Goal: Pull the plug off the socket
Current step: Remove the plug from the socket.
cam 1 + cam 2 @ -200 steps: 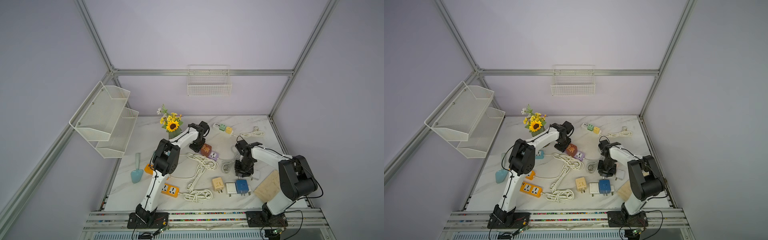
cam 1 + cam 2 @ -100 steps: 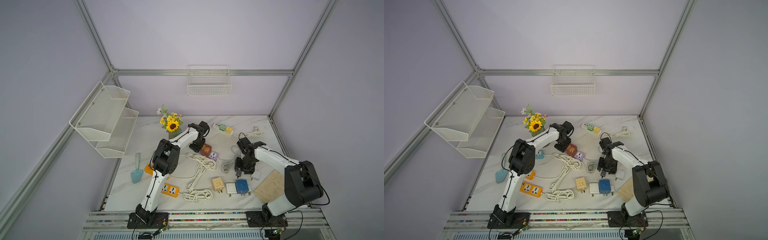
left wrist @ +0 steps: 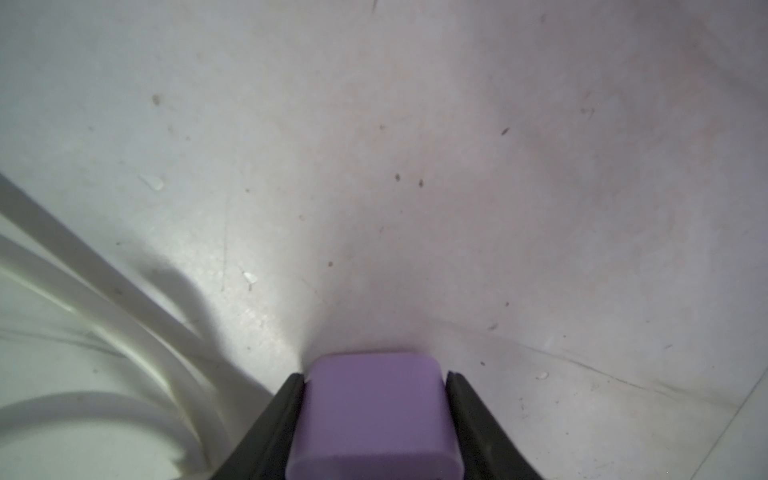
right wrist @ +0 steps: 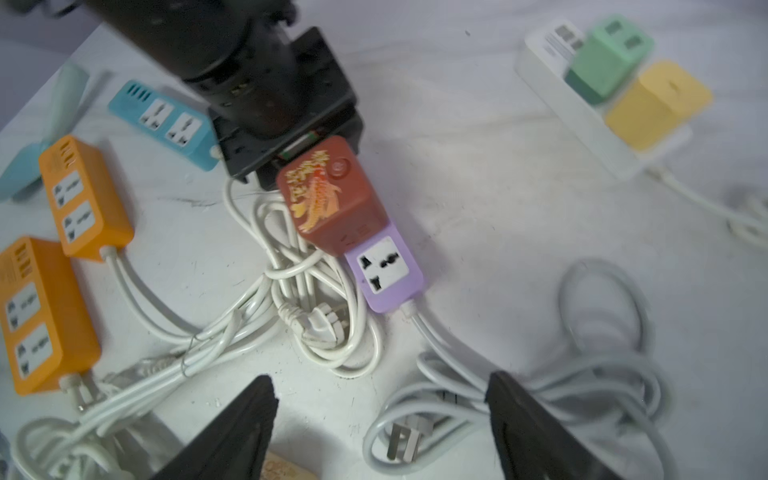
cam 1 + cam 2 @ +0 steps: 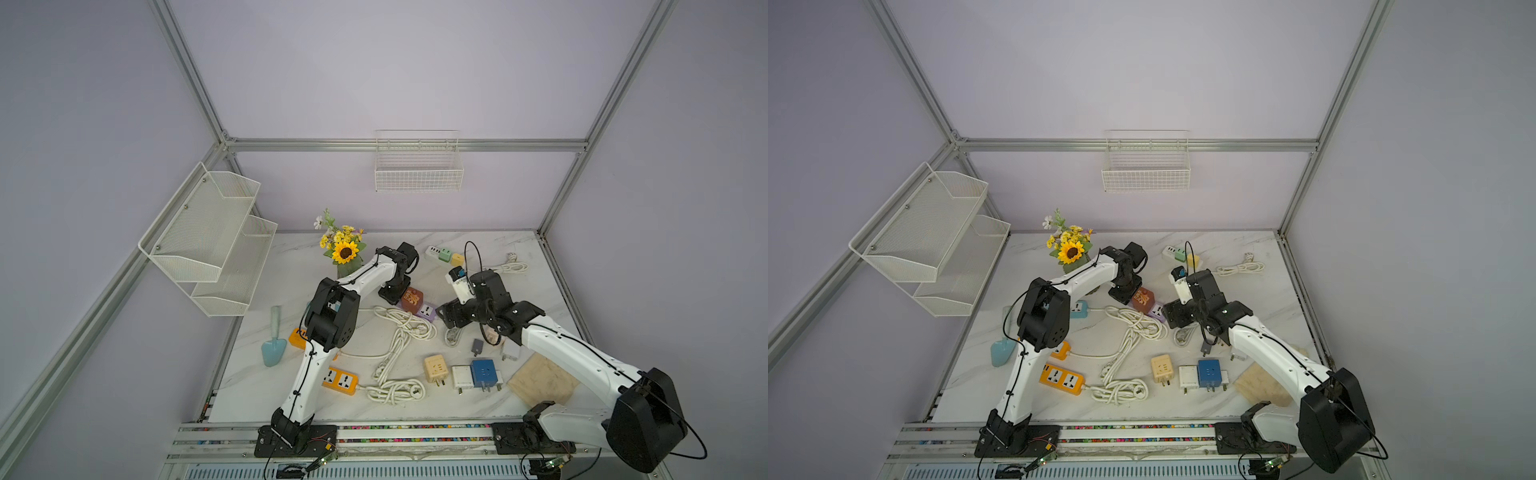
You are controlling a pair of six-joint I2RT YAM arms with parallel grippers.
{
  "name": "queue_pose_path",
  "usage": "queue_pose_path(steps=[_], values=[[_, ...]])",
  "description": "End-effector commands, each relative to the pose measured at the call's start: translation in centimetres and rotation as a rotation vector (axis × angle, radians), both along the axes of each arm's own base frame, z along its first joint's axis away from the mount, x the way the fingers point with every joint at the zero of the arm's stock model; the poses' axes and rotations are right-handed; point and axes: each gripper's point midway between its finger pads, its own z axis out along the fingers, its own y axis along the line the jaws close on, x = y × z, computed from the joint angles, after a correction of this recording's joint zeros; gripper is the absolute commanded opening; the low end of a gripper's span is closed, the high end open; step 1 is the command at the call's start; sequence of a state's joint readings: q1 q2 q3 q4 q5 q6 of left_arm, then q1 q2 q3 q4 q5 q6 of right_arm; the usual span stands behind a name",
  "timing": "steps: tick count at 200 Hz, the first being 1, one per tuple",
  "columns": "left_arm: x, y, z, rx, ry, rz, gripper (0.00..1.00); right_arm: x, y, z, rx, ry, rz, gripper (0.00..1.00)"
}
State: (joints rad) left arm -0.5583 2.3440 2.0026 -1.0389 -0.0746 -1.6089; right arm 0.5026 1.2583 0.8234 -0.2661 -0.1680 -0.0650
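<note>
A red-brown cube plug [image 4: 328, 195] with a gold pattern sits plugged into the purple socket strip [image 4: 384, 266]. In both top views the plug [image 5: 412, 299] [image 5: 1143, 299] and socket [image 5: 428, 311] [image 5: 1158, 311] lie mid-table. My left gripper [image 3: 374, 376] is shut on the socket's purple end [image 3: 374, 415], its black fingers [image 3: 291, 395] pressed against both sides. Just right of the socket, my right gripper [image 4: 381, 380] [image 5: 446, 316] hovers open and empty above a grey cord [image 4: 498, 395].
Around the socket lie coiled white cords [image 5: 399, 332], two orange strips [image 5: 340, 380], a blue strip [image 4: 166, 120] and a white strip with green and yellow adapters [image 5: 444, 254]. Beige, white and blue adapters [image 5: 484, 372], a small grey plug [image 5: 477, 346], a wooden board [image 5: 544, 384], a trowel [image 5: 274, 345] and a flower vase [image 5: 343, 255] are also there.
My right gripper has opened wide and swung left and back, from near the blue adapter towards the purple socket. The left arm has stayed put.
</note>
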Motion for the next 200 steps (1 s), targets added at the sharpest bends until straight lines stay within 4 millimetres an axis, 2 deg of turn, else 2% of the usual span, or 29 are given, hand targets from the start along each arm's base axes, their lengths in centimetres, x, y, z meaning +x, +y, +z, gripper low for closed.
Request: queue_pose_path(steps=[1, 18, 30, 49, 67, 116, 142, 164, 185, 200], values=[[0.4, 0.9, 0.7, 0.009, -0.020, -0.009, 0.00, 1.7, 3.4, 2.5, -0.009, -0.338, 0.250, 0.90], [0.4, 0.9, 0.6, 0.005, -0.015, -0.009, 0.00, 3.2, 4.3, 0.6, -0.047, -0.308, 0.275, 0.90], [0.4, 0.8, 0.6, 0.001, -0.014, -0.010, 0.00, 4.0, 5.0, 0.0, -0.046, -0.316, 0.289, 0.91], [0.5, 0.6, 0.6, -0.005, -0.012, -0.012, 0.00, 4.7, 6.2, -0.7, -0.047, -0.331, 0.308, 0.92], [0.5, 0.6, 0.5, -0.006, -0.010, -0.012, 0.00, 5.4, 7.1, -2.5, -0.072, -0.295, 0.318, 0.94], [0.4, 0.7, 0.5, -0.005, -0.007, -0.015, 0.00, 6.6, 8.8, -4.5, -0.072, -0.258, 0.314, 0.91], [0.5, 0.7, 0.5, -0.007, -0.007, -0.013, 0.00, 7.6, 9.0, -6.1, -0.098, -0.214, 0.289, 0.84], [0.5, 0.7, 0.6, -0.007, -0.009, -0.016, 0.00, 7.8, 9.2, -6.4, -0.108, -0.205, 0.287, 0.75], [0.5, 0.8, 0.6, -0.005, -0.006, -0.014, 0.00, 7.6, 9.4, -6.2, -0.117, -0.207, 0.302, 0.56], [0.5, 0.8, 0.6, -0.005, -0.008, -0.016, 0.00, 7.3, 9.7, -5.7, -0.118, -0.218, 0.318, 0.48]])
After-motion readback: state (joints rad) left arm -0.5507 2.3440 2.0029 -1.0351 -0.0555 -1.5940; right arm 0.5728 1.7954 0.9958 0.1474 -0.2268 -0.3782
